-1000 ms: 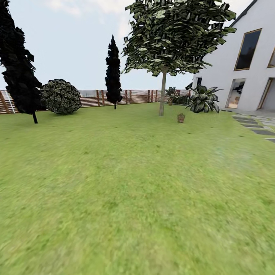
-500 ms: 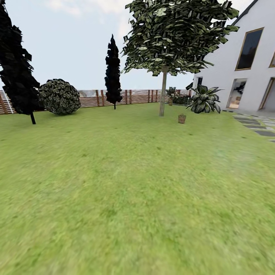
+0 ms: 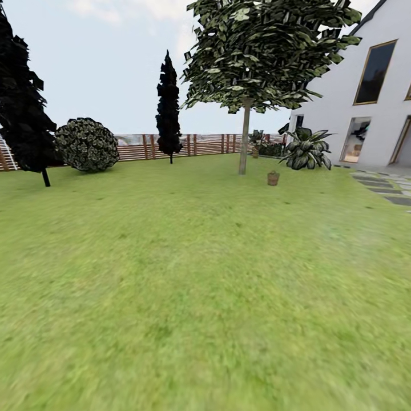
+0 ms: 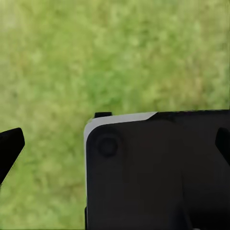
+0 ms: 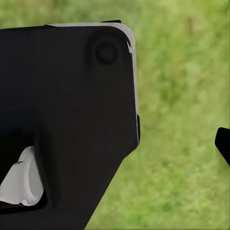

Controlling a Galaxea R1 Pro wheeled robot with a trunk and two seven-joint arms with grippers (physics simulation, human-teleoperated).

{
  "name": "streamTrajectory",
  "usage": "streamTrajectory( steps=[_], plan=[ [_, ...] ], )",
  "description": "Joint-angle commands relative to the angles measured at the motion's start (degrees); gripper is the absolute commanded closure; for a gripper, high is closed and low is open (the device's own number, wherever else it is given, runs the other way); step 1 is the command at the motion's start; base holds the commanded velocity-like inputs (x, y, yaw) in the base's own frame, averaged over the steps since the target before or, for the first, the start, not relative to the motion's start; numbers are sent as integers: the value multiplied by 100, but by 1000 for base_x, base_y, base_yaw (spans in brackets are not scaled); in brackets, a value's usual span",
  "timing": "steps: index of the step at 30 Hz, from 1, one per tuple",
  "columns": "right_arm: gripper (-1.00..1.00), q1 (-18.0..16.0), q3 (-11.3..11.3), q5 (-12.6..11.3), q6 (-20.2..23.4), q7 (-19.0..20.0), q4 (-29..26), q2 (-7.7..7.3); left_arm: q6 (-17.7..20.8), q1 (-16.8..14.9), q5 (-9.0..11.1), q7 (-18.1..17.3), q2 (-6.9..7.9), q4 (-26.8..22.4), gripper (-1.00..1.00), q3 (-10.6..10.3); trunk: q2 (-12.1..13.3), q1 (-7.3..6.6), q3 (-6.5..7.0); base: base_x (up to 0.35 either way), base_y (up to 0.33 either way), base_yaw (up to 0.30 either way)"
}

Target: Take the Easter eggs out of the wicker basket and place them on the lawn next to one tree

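Note:
The wicker basket stands far off on the lawn, a little right of the tree with the pale trunk and leafy canopy. The three Easter eggs are too small to make out at this distance. In the left wrist view my left gripper is open, its dark fingertips at the two side edges, with blurred grass and a dark part of the robot between them. In the right wrist view my right gripper looks open, with one fingertip at the edge over grass and the other hidden by a black robot part.
Two dark cypress-like trees and a round bush stand along the slatted fence. A broad-leaved plant, the white house and grey stepping stones lie to the right. Open grass stretches ahead.
The whole head view has crept forward: the tree, basket and house look slightly larger and have drifted outward. That is camera motion; the basket and tree stay put.

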Motion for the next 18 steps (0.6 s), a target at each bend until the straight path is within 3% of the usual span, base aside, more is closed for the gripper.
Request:
streamTrajectory(
  steps=[1, 18],
  plan=[
    [-100, 1, -43, 6, -21, -2, 4, 1, -19, -2, -5, -2, 0, 6, -100, -10, -2, 5, -1, 329, 0, 0],
    [-100, 1, -42, 6, -21, -2, 4, 1, -27, -5, -5, -5, 0, 6, -100, -10, -2, 5, -1, 329, 0, 0]
  ],
)
